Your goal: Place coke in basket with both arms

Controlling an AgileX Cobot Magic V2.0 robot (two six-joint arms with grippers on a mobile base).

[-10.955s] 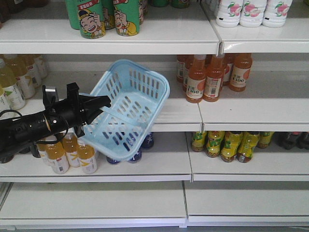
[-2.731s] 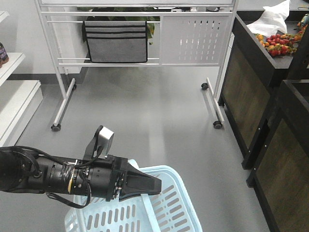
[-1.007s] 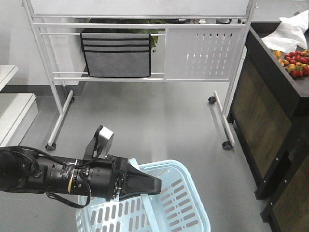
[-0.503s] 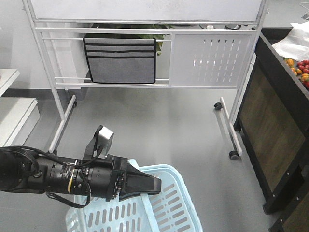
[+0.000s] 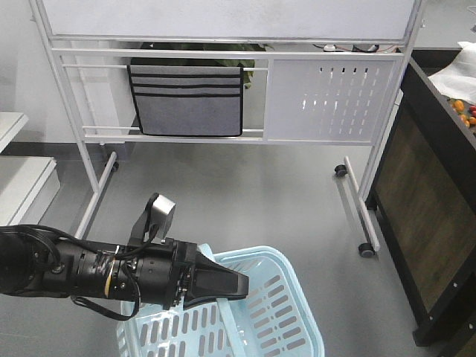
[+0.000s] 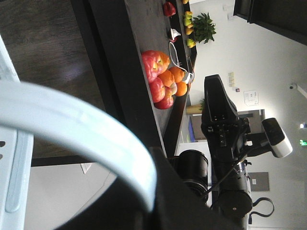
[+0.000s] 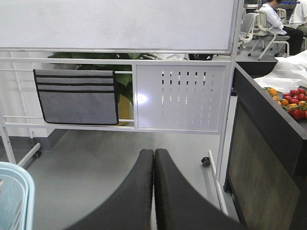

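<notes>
Where the front view hides it, the wrist view shows my left tool point(image 5: 235, 284) clamped on the handle point(image 6: 72, 139), at 9 o'clock, of the basket point(image 5: 297, 309); my right tool point(image 7: 153, 152) is closed, empty.

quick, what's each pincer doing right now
Left pincer: closed on the handle of the basket.
Right pincer: closed, fingers pressed together, holding nothing.
</notes>
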